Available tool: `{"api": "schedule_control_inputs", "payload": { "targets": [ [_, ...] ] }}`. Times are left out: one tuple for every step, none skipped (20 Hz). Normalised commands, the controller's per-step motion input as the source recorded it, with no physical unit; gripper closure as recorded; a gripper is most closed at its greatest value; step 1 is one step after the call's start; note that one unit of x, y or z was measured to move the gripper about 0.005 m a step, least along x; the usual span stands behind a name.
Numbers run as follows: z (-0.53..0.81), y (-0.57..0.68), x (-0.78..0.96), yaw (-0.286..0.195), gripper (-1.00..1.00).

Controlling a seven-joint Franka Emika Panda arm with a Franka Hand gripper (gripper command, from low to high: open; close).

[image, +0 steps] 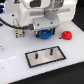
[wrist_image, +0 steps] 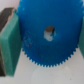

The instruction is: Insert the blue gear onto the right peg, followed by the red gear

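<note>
The blue gear (image: pixel 46 35) sits under the white hand, just beyond the grey plate (image: pixel 35 60). In the wrist view the blue gear (wrist_image: pixel 47 32) fills most of the picture, its hub hole in the middle. A green finger pad (wrist_image: pixel 10 44) presses against one edge and the other pad (wrist_image: pixel 82 46) shows at the opposite edge. My gripper (wrist_image: pixel 46 50) looks shut on it. The red gear (image: pixel 66 34) lies on the table toward the exterior view's right. The right peg (image: pixel 50 50) stands upright on the plate, nearer than the blue gear.
A twin left peg (image: pixel 38 54) stands on the same plate. A small pale beige fixture (image: pixel 19 31) sits at the exterior view's left, beside the arm. The white tabletop (image: pixel 70 65) surrounds the plate.
</note>
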Motion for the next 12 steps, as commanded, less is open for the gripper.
{"api": "schedule_control_inputs", "payload": {
  "targets": [
    [0.45,0.0,0.38,0.0,1.0],
    [0.49,0.0,0.42,0.0,1.0],
    [0.46,0.0,0.44,0.0,1.0],
    [0.44,0.0,0.48,0.0,1.0],
    [0.45,-0.02,0.53,0.0,1.0],
    [0.42,-0.03,0.55,0.0,1.0],
    [0.45,-0.02,0.53,0.0,1.0],
    [0.45,-0.04,0.56,0.0,1.0],
    [0.42,-0.03,0.56,0.0,1.0],
    [0.42,-0.04,0.57,0.0,1.0],
    [0.43,-0.04,0.58,0.0,1.0],
    [0.42,-0.03,0.61,0.0,1.0]
  ]
}}
